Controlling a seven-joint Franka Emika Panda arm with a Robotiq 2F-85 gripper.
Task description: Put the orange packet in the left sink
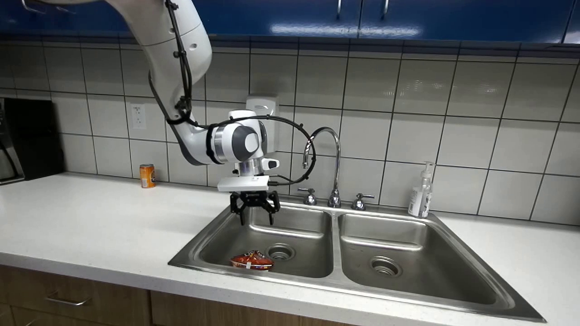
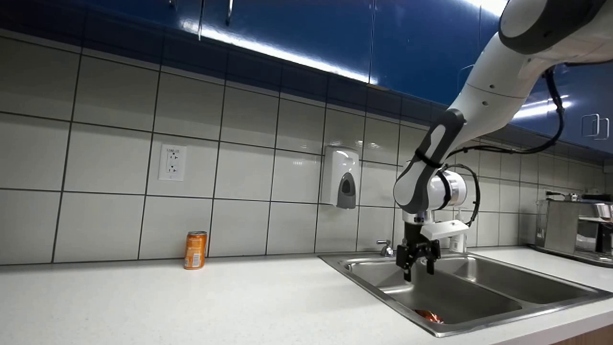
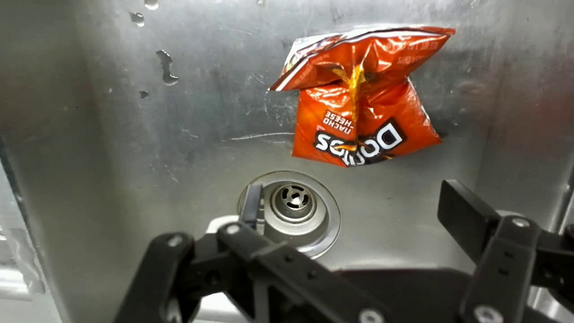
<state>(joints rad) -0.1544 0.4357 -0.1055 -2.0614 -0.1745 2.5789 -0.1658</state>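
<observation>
The orange packet (image 1: 252,261), a crumpled red-orange chip bag with white lettering, lies on the floor of the left sink (image 1: 312,253), near its front wall and beside the round drain. In an exterior view the near rim partly hides the packet (image 2: 429,316) in the left sink (image 2: 459,292). In the wrist view the whole packet (image 3: 363,103) shows above the drain. My gripper (image 1: 257,221) hangs above the left sink, toward its back, with its fingers apart and nothing between them. In the wrist view the gripper (image 3: 352,206) is wide open and apart from the packet.
The right basin (image 1: 421,271) lies across a steel divider (image 1: 336,244). A tall faucet (image 1: 337,167) with two handles stands behind the sinks. A soap bottle (image 1: 421,194) stands at the back right. An orange can (image 2: 195,250) stands on the counter by the wall, below a wall dispenser's (image 2: 341,177) height.
</observation>
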